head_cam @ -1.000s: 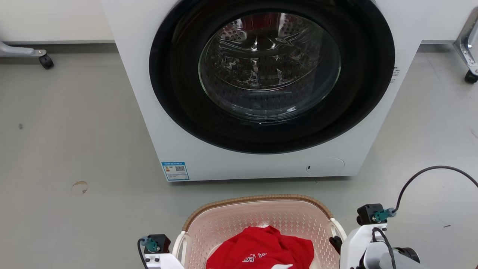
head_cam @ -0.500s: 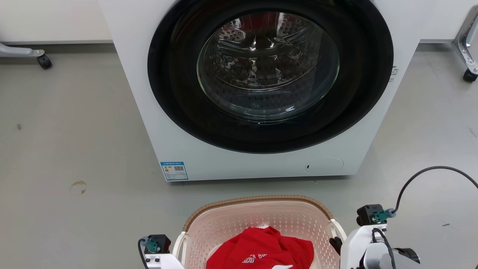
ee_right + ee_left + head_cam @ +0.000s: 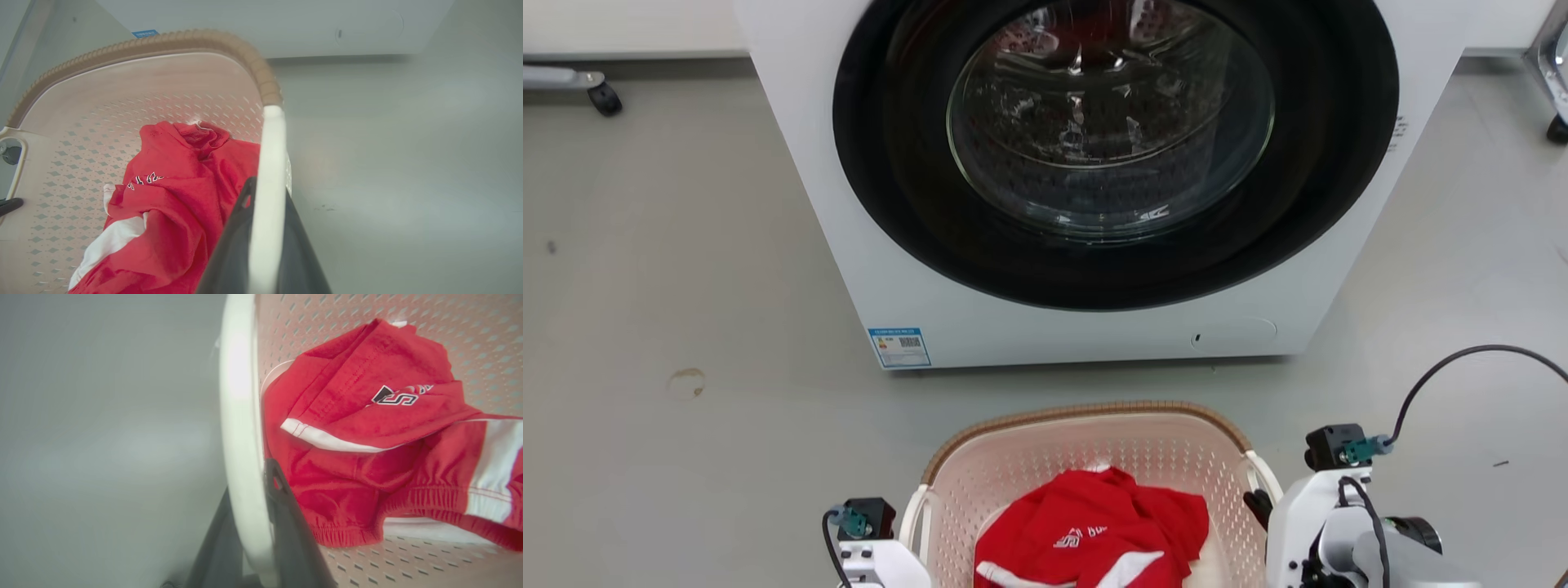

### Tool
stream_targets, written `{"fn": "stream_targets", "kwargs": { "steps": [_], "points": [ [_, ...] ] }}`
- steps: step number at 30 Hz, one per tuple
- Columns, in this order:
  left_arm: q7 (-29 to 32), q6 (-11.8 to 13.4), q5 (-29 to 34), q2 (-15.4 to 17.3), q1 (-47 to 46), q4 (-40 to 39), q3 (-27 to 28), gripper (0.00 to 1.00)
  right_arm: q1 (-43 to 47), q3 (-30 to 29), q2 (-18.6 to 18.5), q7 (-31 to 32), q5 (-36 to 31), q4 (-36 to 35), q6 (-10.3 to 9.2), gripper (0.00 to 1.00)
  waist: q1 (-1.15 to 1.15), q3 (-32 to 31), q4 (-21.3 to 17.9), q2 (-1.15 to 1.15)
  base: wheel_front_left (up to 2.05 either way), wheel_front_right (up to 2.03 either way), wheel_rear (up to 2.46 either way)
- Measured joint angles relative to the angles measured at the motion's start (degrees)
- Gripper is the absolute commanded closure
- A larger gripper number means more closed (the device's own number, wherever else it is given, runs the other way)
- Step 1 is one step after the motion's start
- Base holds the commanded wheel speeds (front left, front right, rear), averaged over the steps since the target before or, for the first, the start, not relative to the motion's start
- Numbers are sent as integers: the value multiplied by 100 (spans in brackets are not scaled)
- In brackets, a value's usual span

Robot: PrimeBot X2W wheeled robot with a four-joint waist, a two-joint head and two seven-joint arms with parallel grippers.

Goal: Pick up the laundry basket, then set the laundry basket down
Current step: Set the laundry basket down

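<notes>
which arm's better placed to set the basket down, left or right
Neither alone. The left gripper clamps the laundry basket by its left handle, the right gripper by its right handle; lowering it level likely needs both together.

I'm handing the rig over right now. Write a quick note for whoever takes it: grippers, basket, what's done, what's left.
Basket: in front of the washer, red clothes inside. Whether it is off the floor cannot be told.
Left gripper: shut on the left handle, one finger on each side.
Right gripper: shut on the right handle in the same way.
Done: both handles gripped.
Left: lift if it is not yet up, then set the basket down and let go.
</notes>
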Motion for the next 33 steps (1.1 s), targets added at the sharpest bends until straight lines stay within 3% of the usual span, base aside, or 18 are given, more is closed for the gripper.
{"fn": "stream_targets", "kwargs": {
  "steps": [17, 33],
  "points": [
    [-557, 69, 68, -116, -811, 1, 0, 100, -821, 4, -32, -617, -79, 265, 1, 100, 0, 1218, 18, 0, 0, 0, 0],
    [-1233, 69, 219, -264, -1766, 10, -11, 100, -1633, -178, -314, -1098, -93, 287, 10, 100, 0, 2604, 120, 0, 0, 0, 0]
  ]
}}
